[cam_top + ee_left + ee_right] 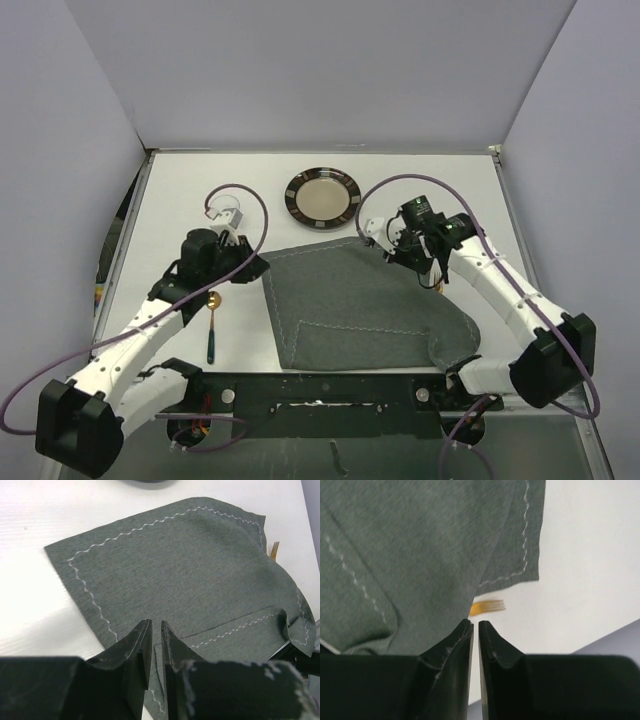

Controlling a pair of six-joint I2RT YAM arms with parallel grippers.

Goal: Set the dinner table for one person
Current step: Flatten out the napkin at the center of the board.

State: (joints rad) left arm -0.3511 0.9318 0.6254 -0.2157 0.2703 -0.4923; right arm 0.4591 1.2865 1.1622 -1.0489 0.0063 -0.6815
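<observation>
The large, flat, white, matte rectangular dinner table (pixel 180 190) is located under both arms and carries every other item. A dark grey felt-like cloth placemat (pixel 350 300) is laid askew at the centre of the table. It is bordered by white zigzag stitching (pixel 125 530), and its near right corner is rumpled and lifted. A round plate (pixel 322 197) with a dark glossy rim, short white rim marks and a beige centre is set just beyond the placemat's far edge. A spoon (pixel 212 325) with a gold bowl and a dark teal handle is laid to the left of the placemat. Thin gold metal fork tines (pixel 489 607) are seen projecting from under the cloth edge. The left gripper (pixel 155 626) is positioned over the placemat's left edge with its black jaws drawn almost together, only a thin slit being left; whether cloth is pinched cannot be told. The right gripper (pixel 476 625) is placed at the placemat's far right corner, its jaws likewise nearly closed, with bare table seen through the slit and nothing held.
</observation>
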